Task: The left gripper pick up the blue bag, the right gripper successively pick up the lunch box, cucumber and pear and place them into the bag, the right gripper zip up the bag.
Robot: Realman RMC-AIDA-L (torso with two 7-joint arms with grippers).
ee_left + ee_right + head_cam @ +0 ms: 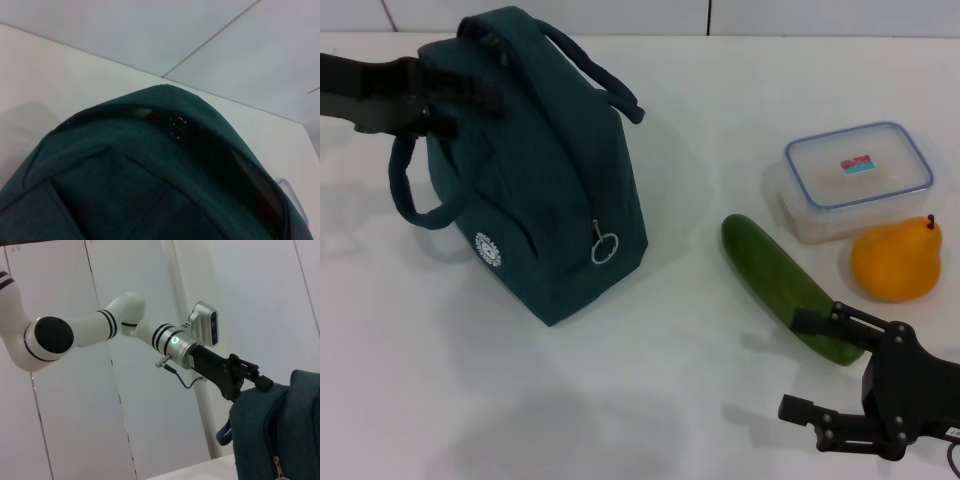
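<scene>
Left gripper (432, 100) open at the bag (545, 190) top near the table's (650, 400) far-left corner; right gripper (810, 365) spread empty, near-right corner.

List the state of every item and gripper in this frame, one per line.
blue bag: upright on the table, unzipped.
left gripper: at the bag's top.
right gripper: open, low beside the cucumber's near end.
lunch box: lid on.
cucumber: lying flat.
pear: on the table, stem up.
</scene>
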